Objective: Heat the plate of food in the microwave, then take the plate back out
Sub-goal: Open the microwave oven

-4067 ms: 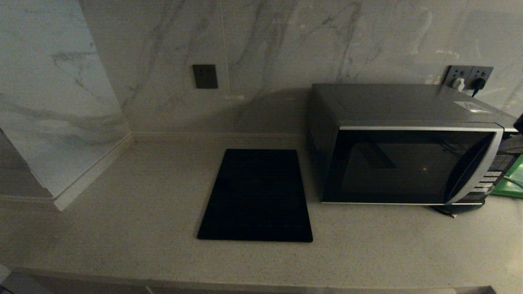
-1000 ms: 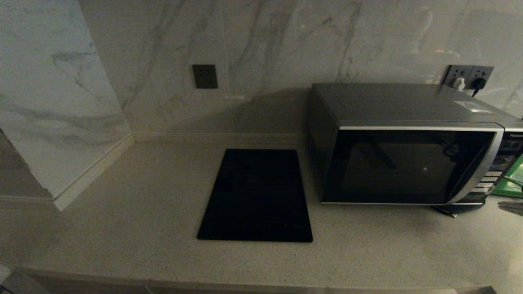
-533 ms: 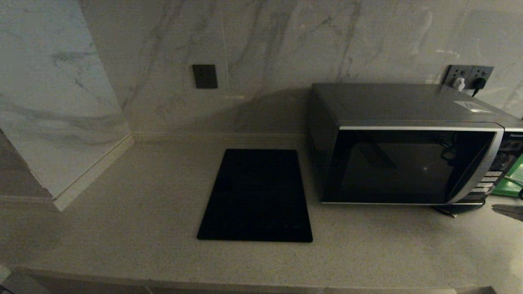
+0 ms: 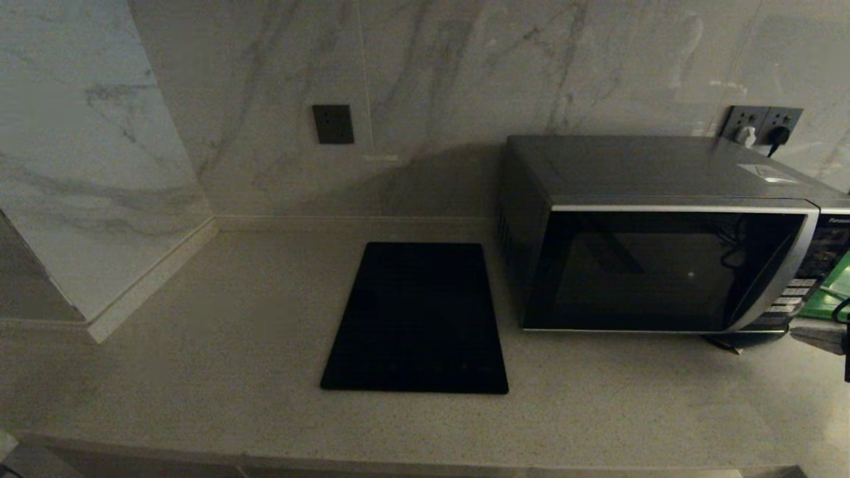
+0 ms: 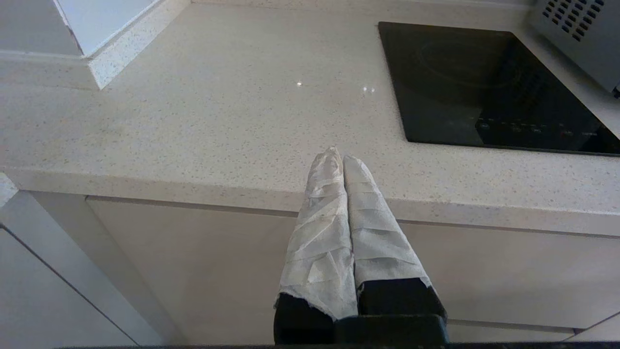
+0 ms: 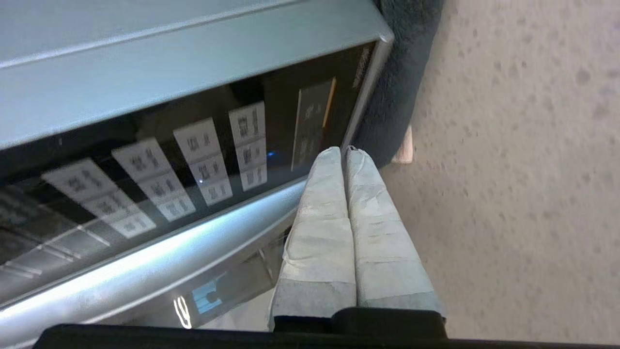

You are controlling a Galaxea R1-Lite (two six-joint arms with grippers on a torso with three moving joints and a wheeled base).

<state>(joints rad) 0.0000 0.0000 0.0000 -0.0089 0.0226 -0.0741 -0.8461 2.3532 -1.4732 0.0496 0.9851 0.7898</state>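
**Right arm closes in on microwave's button panel, door shut, plate out of sight**

Your right gripper [image 6: 343,151] sits at the centre of the right wrist frame, its cloth-wrapped fingers [image 6: 324,203] pressed flat together with nothing between them. Their tips lie just beside the lower corner of the microwave's button panel [image 6: 203,160], which fills the left half of that frame; whether they touch the silver trim cannot be told. In the head view only a sliver of that arm shows, at the far right edge of the frame, just below and right of the microwave [image 4: 664,239].

The microwave stands in the right half of the head frame on the worktop [image 4: 199,372], its black glass door closed. The plate of food appears in no view; it is likely behind that dark glass, but you cannot confirm it from here.

The relation that matters: the panel runs as a tall strip down the microwave's right end, and it lies to the left of the fingers in the right wrist frame, so this arm is by far the nearer one. Judged from that, the coming move is a press on a button or the door release with the joined tips.

Your left gripper [image 5: 343,157] is parked low in front of the worktop edge, fingers together and empty, with the black cooktop [image 4: 418,318] at the upper right of its frame.
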